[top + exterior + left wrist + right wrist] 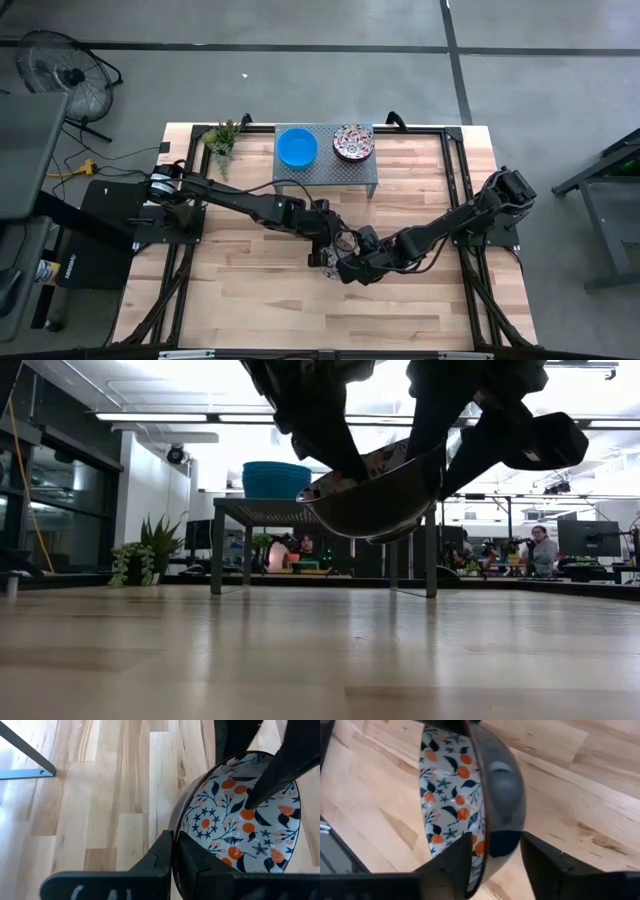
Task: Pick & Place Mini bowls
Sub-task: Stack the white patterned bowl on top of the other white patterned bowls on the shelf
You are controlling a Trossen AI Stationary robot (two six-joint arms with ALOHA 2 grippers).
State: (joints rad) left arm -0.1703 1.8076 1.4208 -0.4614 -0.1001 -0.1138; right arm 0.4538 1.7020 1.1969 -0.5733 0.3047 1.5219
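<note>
Pinching one rim of the small floral-patterned ceramic bowl [240, 815] mid-table, the left gripper [172, 855] holds it aloft; the right gripper [492, 852], spread, straddles the opposite rim, apparently for a handover.

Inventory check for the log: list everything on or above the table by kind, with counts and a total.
Blue bowls: 1 visible stack on the metal stand; how many are nested cannot be told.
Floral bowls: 2 visible, one on the stand, one held between the left gripper and the right gripper.
Potted plants: 1
Metal stands: 1
Total: 5
</note>
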